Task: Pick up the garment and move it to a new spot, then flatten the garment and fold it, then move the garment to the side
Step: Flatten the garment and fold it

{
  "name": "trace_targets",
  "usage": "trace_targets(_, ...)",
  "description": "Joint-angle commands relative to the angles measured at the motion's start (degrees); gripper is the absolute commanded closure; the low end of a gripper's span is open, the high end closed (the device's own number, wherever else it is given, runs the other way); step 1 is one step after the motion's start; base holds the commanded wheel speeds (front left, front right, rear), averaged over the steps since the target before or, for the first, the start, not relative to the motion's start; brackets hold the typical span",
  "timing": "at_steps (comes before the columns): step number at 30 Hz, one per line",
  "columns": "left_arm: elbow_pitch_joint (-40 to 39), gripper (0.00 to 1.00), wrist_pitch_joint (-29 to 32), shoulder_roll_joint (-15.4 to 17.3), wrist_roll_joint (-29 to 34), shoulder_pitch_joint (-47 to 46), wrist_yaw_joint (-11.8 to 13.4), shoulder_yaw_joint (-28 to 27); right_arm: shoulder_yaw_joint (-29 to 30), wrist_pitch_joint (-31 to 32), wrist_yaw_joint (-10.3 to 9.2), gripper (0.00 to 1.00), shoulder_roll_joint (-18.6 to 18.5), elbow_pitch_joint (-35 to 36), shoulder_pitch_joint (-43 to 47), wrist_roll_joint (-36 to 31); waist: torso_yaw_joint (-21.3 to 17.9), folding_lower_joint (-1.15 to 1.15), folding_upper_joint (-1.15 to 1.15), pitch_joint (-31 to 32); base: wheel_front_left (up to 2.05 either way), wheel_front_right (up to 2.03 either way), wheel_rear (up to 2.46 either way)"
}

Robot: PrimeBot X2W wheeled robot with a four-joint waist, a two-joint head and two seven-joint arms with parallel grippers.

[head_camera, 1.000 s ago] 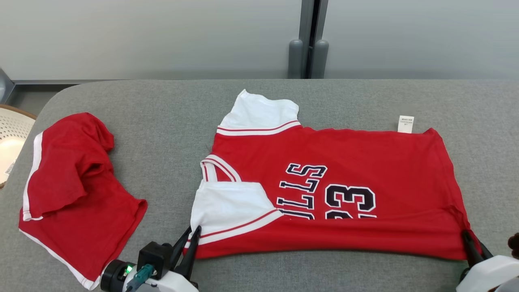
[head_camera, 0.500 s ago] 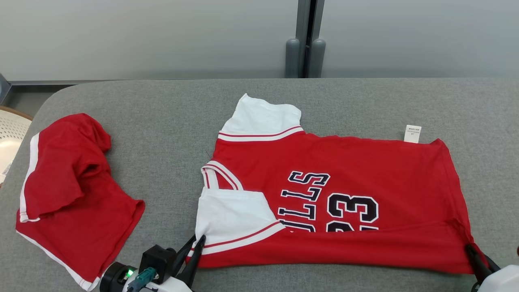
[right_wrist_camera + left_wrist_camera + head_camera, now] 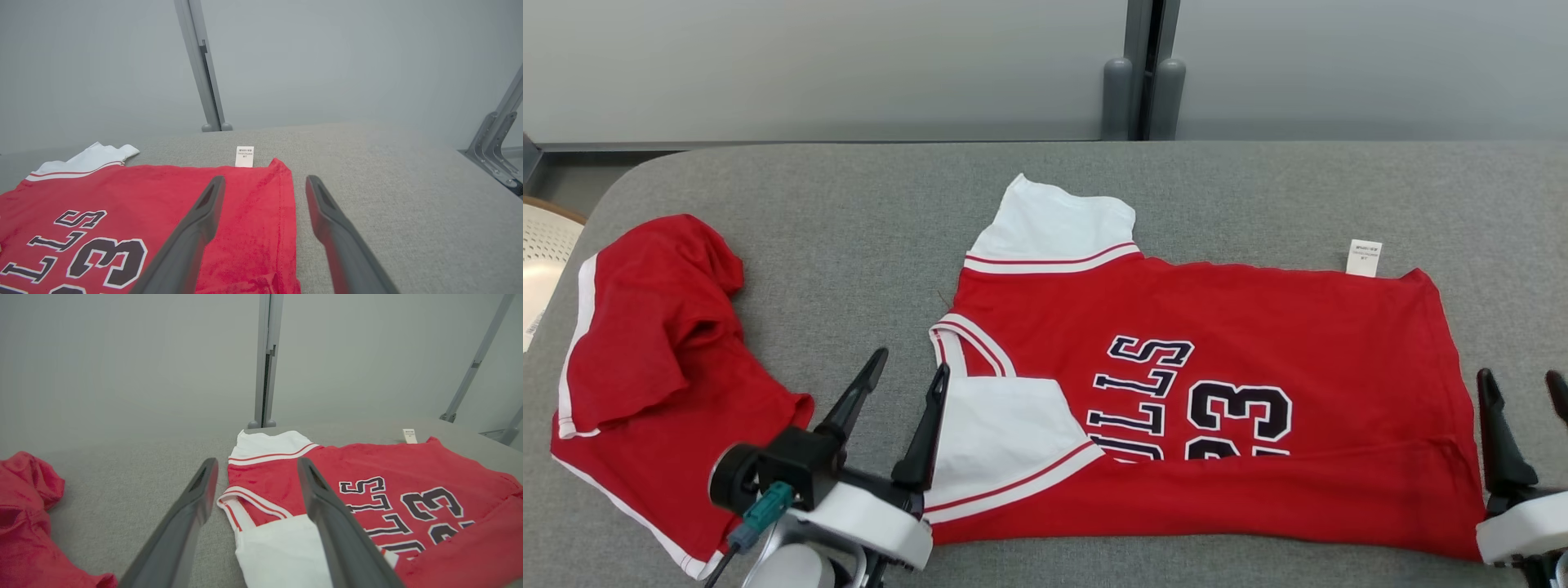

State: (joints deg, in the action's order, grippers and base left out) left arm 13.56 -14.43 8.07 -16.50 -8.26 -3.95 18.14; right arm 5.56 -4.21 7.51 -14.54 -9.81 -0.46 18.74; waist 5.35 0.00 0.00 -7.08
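Note:
The garment (image 3: 1241, 327) is a red jersey with white sleeves and dark lettering. It lies sideways and flat on the grey table (image 3: 849, 212), its near long edge folded over onto itself. My left gripper (image 3: 911, 361) stands open just left of the near white sleeve (image 3: 996, 433), with nothing between its fingers. In the left wrist view the open left gripper (image 3: 257, 463) frames the collar end of the garment (image 3: 367, 465). At the hem end, past the right edge of the cloth, my right gripper (image 3: 1521, 376) is open. The right wrist view shows the right gripper (image 3: 265, 179) open over the garment's hem (image 3: 163, 192).
A second red garment with white trim (image 3: 662, 367) lies crumpled at the table's left. A white perforated basket (image 3: 543, 253) stands beyond the left edge. A white care label (image 3: 1364, 257) sticks out at the jersey's far right edge. A grey wall post (image 3: 1143, 73) rises behind the table.
Both grippers were shut on the jersey's near corners; now both are open, have let go and stand higher. The folded near edge rests on the jersey. The head view shifted slightly.

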Motion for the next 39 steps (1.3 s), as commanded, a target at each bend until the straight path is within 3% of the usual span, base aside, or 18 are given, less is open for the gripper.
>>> trace_targets(1,-0.3,0.0,-0.2,0.1,0.0,-1.0,-0.2,-0.4,0.2,-0.9,-0.04,0.0,-0.8,0.2,-0.6,-1.1,0.0,0.0,0.0,-0.5,0.0,0.0,0.0)
trace_targets(7,-1.1,0.0,-0.8,-1.1,2.1,-6.4,-0.7,-0.9,-1.5,-7.5,-0.03,0.0,-0.1,0.0,-4.5,-6.7,-0.6,0.0,0.0,-4.0,0.0,0.0,0.0)
trace_targets(11,4.3,0.0,0.1,-0.2,3.7,-12.1,-1.7,1.1,-3.6,-8.5,-0.03,0.0,0.0,-0.2,-7.9,-10.0,-2.0,0.0,0.0,-7.0,0.0,0.0,0.0)
trace_targets(18,14.2,0.0,7.3,3.1,2.3,-27.8,-3.3,2.9,-7.9,-8.0,-0.03,0.0,0.1,-0.9,-16.1,-11.1,-6.4,0.0,0.0,-14.0,0.0,0.0,0.0)
trace_targets(22,18.7,0.0,14.0,5.9,-2.6,-38.0,-3.5,6.9,-10.8,-7.7,-0.03,0.0,0.2,-1.2,-21.2,-10.8,-9.4,0.0,0.0,-18.2,0.0,0.0,0.0)
trace_targets(29,22.4,0.0,26.2,16.4,-13.6,-52.6,-3.5,20.6,-15.7,-8.3,-0.03,0.0,1.2,-2.8,-28.1,-10.4,-14.6,0.0,0.0,-23.1,0.0,0.0,0.0)
trace_targets(35,25.4,0.0,31.7,21.6,-19.9,-59.2,-3.5,27.6,-16.6,-9.3,-0.03,0.0,2.5,-4.1,-30.4,-9.8,-17.5,0.0,0.0,-24.5,0.0,0.0,0.0)
trace_targets(39,26.5,0.0,32.0,23.8,-20.0,-61.9,-3.5,33.0,-16.9,-9.9,-0.03,0.0,3.0,-4.8,-30.6,-9.8,-18.6,0.0,0.0,-25.2,0.0,0.0,0.0)
